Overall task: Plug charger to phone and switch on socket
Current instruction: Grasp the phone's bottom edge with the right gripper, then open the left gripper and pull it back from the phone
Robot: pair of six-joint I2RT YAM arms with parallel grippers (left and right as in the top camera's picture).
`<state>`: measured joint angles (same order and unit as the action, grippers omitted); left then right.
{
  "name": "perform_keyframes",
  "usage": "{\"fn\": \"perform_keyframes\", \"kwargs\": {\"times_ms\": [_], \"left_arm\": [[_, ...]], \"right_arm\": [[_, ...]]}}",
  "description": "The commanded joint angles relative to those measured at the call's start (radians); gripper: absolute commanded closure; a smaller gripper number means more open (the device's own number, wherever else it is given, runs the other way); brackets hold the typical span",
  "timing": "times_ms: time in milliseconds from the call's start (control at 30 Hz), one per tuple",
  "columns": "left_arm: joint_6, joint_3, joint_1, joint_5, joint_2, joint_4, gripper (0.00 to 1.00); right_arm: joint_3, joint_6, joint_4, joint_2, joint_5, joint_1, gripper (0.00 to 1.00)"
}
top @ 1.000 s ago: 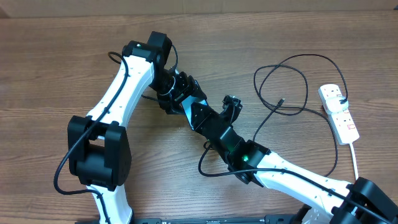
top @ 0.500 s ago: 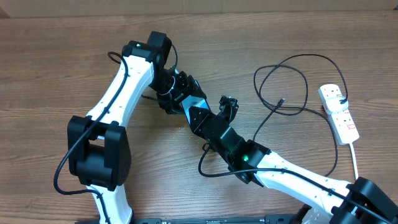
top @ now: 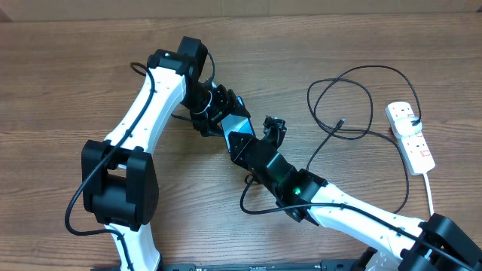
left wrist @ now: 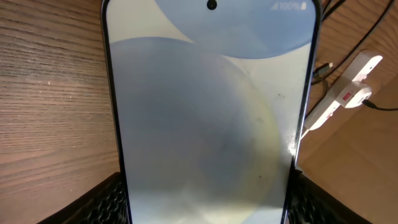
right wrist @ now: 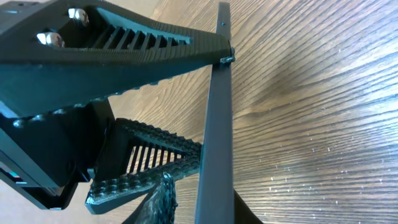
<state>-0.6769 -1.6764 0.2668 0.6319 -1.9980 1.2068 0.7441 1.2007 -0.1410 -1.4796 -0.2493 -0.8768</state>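
Observation:
My left gripper (top: pixel 224 119) is shut on the phone (top: pixel 238 125) and holds it above the table. In the left wrist view the phone's light blue-white screen (left wrist: pixel 211 112) fills the frame between the fingers (left wrist: pixel 208 208). My right gripper (top: pixel 242 141) is at the phone's free end. In the right wrist view its fingers (right wrist: pixel 205 205) both reach in from the left to the phone's thin edge (right wrist: pixel 217 124), with a small gap on one side. The charger, a black looped cable (top: pixel 354 73), lies at right, its plug tip (top: pixel 341 121) loose on the table. The white socket (top: pixel 410 134) lies at the far right.
The socket (left wrist: pixel 348 93) and part of the black cable (left wrist: pixel 323 65) show beyond the phone in the left wrist view. The socket's thick white cord (top: pixel 431 192) runs toward the front edge. The table (top: pixel 68 90) is brown wood.
My right gripper has crept a little left, closer onto the phone's end. The left arm and phone have barely moved.

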Motion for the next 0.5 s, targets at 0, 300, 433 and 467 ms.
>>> {"fn": "perform_keyframes", "kwargs": {"times_ms": [0,300,433,467], "left_arm": [[0.015,-0.028,0.003,0.015,-0.005,-0.008,0.33],[0.015,-0.028,0.003,0.015,-0.005,-0.008,0.34],[0.015,-0.028,0.003,0.015,-0.005,-0.008,0.33],[0.015,-0.028,0.003,0.015,-0.005,-0.008,0.33]], "right_arm": [[0.005,-0.005,-0.011,-0.003,0.027,-0.001,0.82],[0.005,-0.005,-0.007,-0.003,0.026,-0.001,0.9],[0.005,-0.005,0.0,-0.003,0.026,-0.001,0.95],[0.005,-0.005,0.0,-0.003,0.025,-0.001,0.95]]}}
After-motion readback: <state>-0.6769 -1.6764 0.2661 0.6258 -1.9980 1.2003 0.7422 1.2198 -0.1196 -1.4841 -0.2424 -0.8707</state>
